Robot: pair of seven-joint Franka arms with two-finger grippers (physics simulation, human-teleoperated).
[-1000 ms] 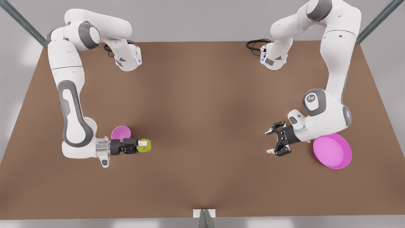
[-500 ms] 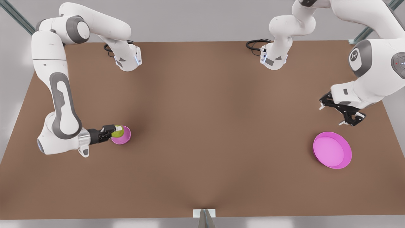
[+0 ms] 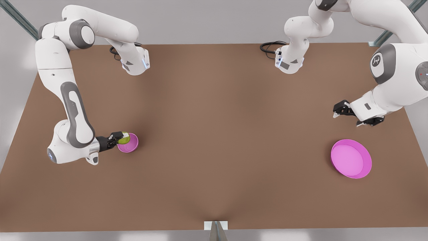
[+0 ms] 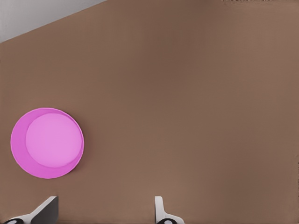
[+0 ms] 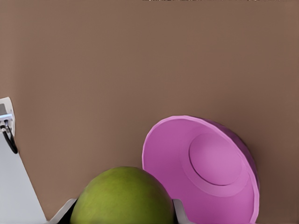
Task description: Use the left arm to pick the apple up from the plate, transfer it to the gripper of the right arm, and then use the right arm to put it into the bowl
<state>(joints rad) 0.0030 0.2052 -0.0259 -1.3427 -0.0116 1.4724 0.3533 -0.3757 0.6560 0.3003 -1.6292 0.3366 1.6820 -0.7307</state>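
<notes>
Since 0.5 s ago, little has been shifted: the right gripper is kept clamped on the apple at the bowl's rim, near the bench's front-view left edge, its arm folded low. The left gripper is held spread, raised near the opposite edge, apart from the plate.

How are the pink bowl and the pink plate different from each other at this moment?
The bowl is smaller and deeper; the plate is wider and shallow. The right gripper holds the apple at the bowl's rim; the plate holds nothing, and the open left gripper waits apart from it. Both are round, pink, on the table.
</notes>
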